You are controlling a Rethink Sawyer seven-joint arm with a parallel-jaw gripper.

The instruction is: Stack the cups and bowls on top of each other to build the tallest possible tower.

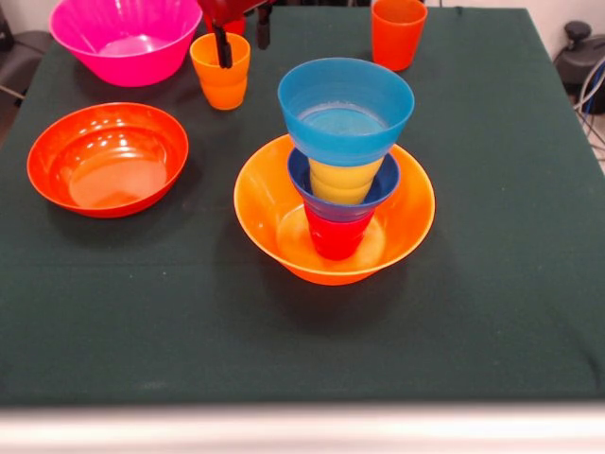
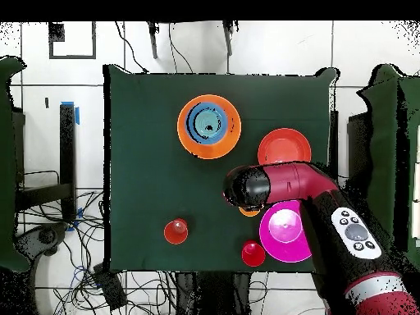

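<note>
The tower (image 1: 337, 180) stands mid-table: a big yellow-orange bowl (image 1: 269, 213) holds a red cup (image 1: 337, 236), then a small dark blue bowl (image 1: 385, 184), a yellow cup (image 1: 344, 181) and a light blue bowl (image 1: 345, 109) on top. It also shows in the overhead view (image 2: 209, 125). My gripper (image 1: 244, 40) is open at the top edge. One finger is above and in front of an orange-yellow cup (image 1: 220, 80) and the other is outside its rim. An orange cup (image 1: 398, 33) stands at the far right.
A big pink bowl (image 1: 126, 38) sits far left, beside the orange-yellow cup. A wide orange-red bowl (image 1: 107, 158) lies left of the tower. In the overhead view the arm (image 2: 287, 184) covers the gripper, and two red cups (image 2: 175, 231) (image 2: 253, 253) stand near the robot's side.
</note>
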